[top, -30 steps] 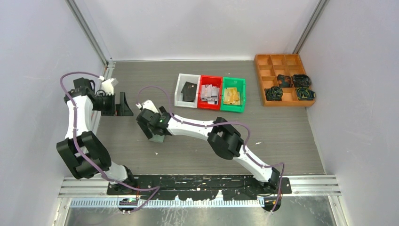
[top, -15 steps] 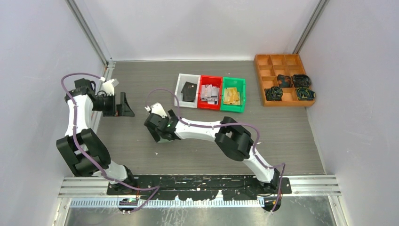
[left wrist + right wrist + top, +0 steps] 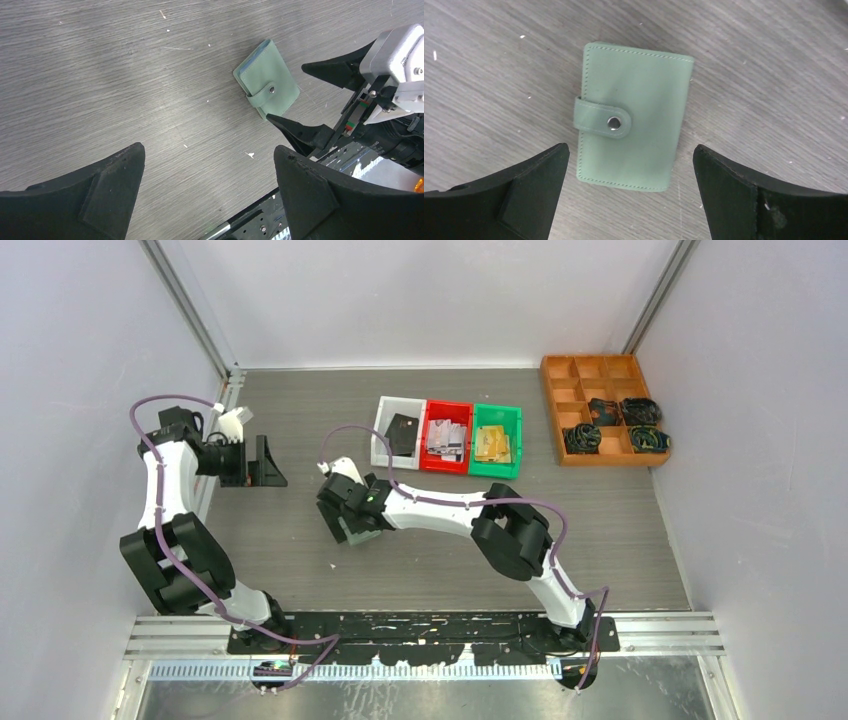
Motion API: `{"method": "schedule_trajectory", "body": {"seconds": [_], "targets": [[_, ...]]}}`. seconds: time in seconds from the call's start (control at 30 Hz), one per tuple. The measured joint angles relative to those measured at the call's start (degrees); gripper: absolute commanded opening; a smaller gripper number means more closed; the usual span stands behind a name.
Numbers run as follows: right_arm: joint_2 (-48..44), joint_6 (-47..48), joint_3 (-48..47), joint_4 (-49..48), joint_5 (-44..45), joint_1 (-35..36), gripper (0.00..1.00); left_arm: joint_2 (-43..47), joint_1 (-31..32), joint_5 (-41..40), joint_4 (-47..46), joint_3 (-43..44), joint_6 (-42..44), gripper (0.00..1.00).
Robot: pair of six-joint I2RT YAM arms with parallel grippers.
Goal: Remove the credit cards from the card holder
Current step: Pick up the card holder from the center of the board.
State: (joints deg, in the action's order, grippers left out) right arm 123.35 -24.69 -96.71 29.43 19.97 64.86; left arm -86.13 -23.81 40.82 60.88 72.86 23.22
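Hovering with the right end effector [image 3: 631, 150] over the grey worktop [image 3: 749, 60], fingers spread wide apart and clamped on nothing. Framing the pale mint-green card holder [image 3: 634, 117] between the two black fingertips in the right wrist view, directly beneath the end effector, with contact impossible to tell. Lying flat and folded shut, small tab [image 3: 596, 116] wrapped over one long edge and fastened by a metal snap [image 3: 614, 121]. Impossible to tell from the closed cover whether cards sit inside.

Holding the left end effector [image 3: 210, 149] well apart, off to the left of the right one, fingers likewise spread and empty. Looking from its wrist camera across bare worktop toward the holder, flanked there by the right end effector's two fingers.

Beyond the right end effector, farther from the arm bases, three small bins side by side: a white bin [image 3: 378, 445] with flat black contents, a red bin [image 3: 445, 466] with silver-grey cards [image 3: 445, 437], a green bin [image 3: 495, 472] with gold cards [image 3: 492, 445]. Farther right of those, an orange compartment tray [image 3: 563, 370] with black coiled cables [image 3: 582, 439] in several sections.
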Motion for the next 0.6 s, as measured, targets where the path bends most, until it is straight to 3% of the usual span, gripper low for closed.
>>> {"method": "schedule_trajectory", "body": {"seconds": [0.6], "targets": [[3.10, -2.19, -0.02, -0.20, -5.75, -1.57, 0.99, 0.00, 0.00, 1.90, 0.68, 0.00, -0.04, 1.00]]}}
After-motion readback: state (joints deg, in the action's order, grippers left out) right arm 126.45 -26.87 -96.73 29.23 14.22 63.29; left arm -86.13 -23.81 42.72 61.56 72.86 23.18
